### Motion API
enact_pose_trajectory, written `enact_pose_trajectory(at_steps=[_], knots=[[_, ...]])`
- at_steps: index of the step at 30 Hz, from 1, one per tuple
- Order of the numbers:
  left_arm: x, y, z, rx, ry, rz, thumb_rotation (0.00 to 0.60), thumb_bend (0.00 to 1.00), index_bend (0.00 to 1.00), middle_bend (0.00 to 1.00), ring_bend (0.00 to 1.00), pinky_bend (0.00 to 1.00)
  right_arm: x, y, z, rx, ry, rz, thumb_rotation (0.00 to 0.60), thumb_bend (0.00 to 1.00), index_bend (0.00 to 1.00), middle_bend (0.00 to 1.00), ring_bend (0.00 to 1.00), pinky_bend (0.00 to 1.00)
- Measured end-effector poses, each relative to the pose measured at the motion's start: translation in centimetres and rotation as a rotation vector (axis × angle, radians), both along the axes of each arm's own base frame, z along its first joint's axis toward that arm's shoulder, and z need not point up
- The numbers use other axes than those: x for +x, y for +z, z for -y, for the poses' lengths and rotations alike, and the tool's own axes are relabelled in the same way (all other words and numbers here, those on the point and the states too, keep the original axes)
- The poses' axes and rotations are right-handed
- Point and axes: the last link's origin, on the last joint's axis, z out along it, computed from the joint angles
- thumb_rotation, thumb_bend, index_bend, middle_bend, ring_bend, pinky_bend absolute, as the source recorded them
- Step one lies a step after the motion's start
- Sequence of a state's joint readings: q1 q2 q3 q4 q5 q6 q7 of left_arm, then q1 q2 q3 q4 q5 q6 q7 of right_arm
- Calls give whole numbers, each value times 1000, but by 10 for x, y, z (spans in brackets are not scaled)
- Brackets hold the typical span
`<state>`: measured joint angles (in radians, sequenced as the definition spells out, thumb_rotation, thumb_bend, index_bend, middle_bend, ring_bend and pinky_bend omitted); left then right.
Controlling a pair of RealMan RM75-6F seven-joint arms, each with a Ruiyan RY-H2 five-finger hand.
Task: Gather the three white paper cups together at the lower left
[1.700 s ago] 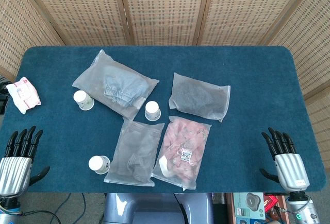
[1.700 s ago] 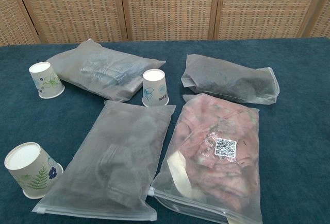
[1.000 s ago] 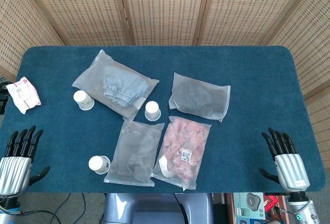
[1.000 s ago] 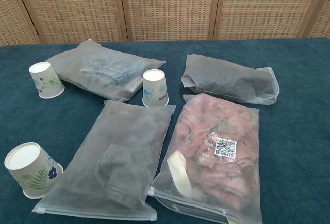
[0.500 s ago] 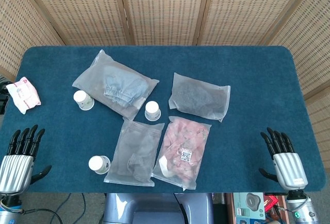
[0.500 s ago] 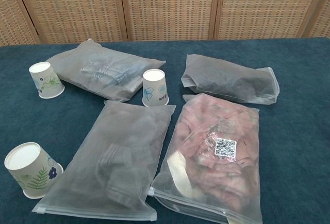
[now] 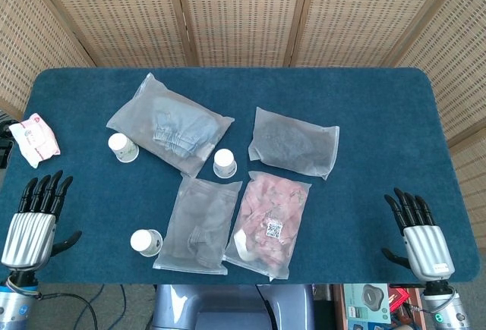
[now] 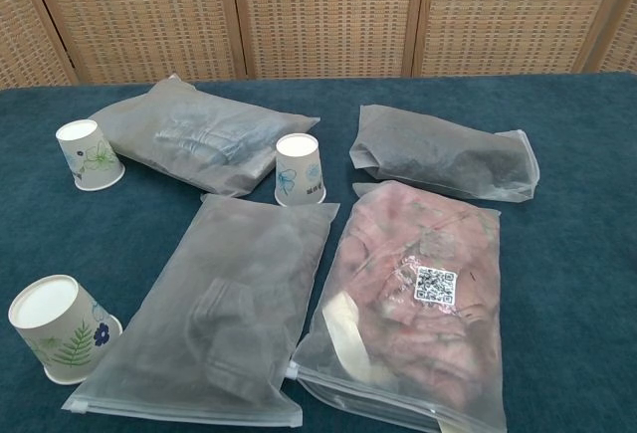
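Observation:
Three white paper cups with flower prints stand upside down on the blue table. One cup (image 7: 121, 147) (image 8: 89, 155) is at the left, one cup (image 7: 225, 163) (image 8: 300, 169) sits in the middle between the bags, and one cup (image 7: 145, 242) (image 8: 61, 328) is at the lower left. My left hand (image 7: 34, 220) hovers at the table's lower-left corner, fingers apart and empty, left of the lower-left cup. My right hand (image 7: 419, 232) is at the lower-right corner, also spread and empty. Neither hand shows in the chest view.
Several clear bags of clothing lie around the cups: a blue one (image 7: 169, 123), a dark grey one (image 7: 294, 141), a grey one (image 7: 200, 224) and a pink one (image 7: 269, 224). A small white packet (image 7: 33, 139) lies at the left edge. Wicker screens stand behind the table.
My left hand has moved slightly further onto the table at the lower left. The right hand and all cups stay where they were.

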<state>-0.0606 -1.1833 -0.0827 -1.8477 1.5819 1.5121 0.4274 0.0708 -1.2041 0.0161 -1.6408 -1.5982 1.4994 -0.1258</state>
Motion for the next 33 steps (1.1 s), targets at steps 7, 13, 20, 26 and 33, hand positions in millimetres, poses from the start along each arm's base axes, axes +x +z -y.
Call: enact_pose_trajectory(at_steps=[7,13,20,26,33], knots=[[7,9,-41,-13,27,1,600,144,8,0,0,0,-1,2,0,-2,-2,2,600,93,0,0,0,0],[9,12,-80,-42,84,-12,600,144,93,0,0,0,-2,1,1,1,-6,4,600,94,0,0,0,0],[5,14,-130,-74,166,-52,600,143,165,0,0,0,-4,2,2,-2,-15,8,600,94,0,0,0,0],[0,12,-169,-97,235,-106,600,144,171,0,0,0,-5,3,3,-6,-20,11,600,93,0,0,0,0],[-2,4,-199,-125,322,-129,600,144,171,0,0,0,-7,6,5,-13,-31,22,600,93,0,0,0,0]])
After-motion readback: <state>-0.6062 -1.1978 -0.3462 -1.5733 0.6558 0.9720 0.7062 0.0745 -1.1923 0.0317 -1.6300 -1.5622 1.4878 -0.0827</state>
